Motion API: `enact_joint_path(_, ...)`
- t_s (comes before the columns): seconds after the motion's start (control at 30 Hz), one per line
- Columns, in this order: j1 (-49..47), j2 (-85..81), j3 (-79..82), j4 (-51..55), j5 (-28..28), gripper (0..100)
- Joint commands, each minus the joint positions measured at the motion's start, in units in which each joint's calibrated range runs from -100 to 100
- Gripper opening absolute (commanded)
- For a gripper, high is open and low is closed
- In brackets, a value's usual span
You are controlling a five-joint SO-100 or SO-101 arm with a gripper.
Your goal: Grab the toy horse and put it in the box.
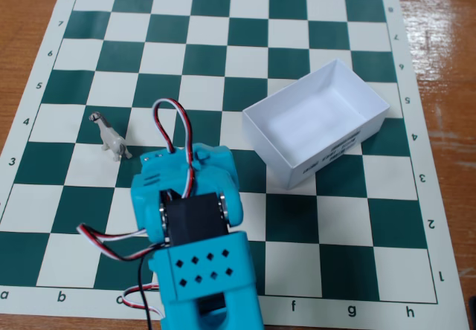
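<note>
Toy horse on the chessboard's left, box right, well apart.

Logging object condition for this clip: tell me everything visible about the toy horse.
The toy horse is a tiny plastic-looking figurine, whitish-grey with a darker head and patches. It stands upright on its legs on the chessboard, head toward the upper left of the fixed view. Nothing grips or touches it; the turquoise arm sits just to its lower right.
</note>
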Motion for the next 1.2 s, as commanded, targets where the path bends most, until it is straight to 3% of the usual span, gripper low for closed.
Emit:
enact_joint_path(0.0, -2.6, 10.2, -8.5, -3.9, -0.1, 1)
enact_joint_path(0.23, -6.2, 35.6, -25.9, -7.3, -0.9, 1)
enact_joint_path(0.5, -8.5, 54.7, -35.7, -12.0, -0.5, 12)
enact_joint_path(0.57, -9.1, 57.8, -37.0, -12.3, -0.3, 23)
enact_joint_path(0.6, -9.3, 59.3, -37.5, -12.3, 0.4, 36)
enact_joint_path(0.67, -9.8, 61.9, -38.6, -12.8, 1.3, 42)
enact_joint_path(1.17, -10.7, 76.3, -47.3, -16.0, 5.5, 45)
